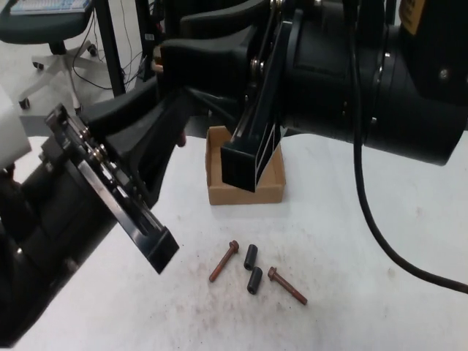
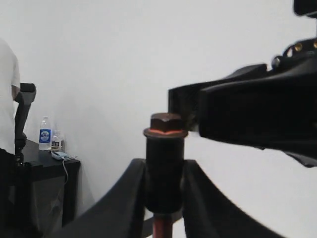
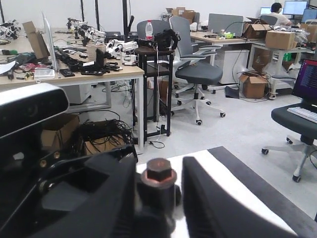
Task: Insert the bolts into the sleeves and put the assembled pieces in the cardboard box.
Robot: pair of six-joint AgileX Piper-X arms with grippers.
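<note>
A rust-coloured bolt (image 2: 165, 124) sits inside a black sleeve (image 2: 164, 171), its hex head sticking out. My left gripper (image 2: 164, 183) is shut on the sleeve. From the other side, my right gripper (image 3: 159, 171) straddles the bolt head (image 3: 160, 172), slightly open, with a thin gap on one side. In the high view both arms meet above the bench behind the cardboard box (image 1: 245, 194), and the held piece is hidden. On the bench in front lie two loose bolts (image 1: 224, 261) (image 1: 287, 285) and two loose black sleeves (image 1: 250, 256) (image 1: 254, 280).
The white bench (image 1: 380, 241) has free room to the right of the box. The left arm (image 1: 95, 197) and the right arm (image 1: 358, 73) bulk large over the bench's rear. Beyond the bench stand desks and office chairs (image 3: 198, 74).
</note>
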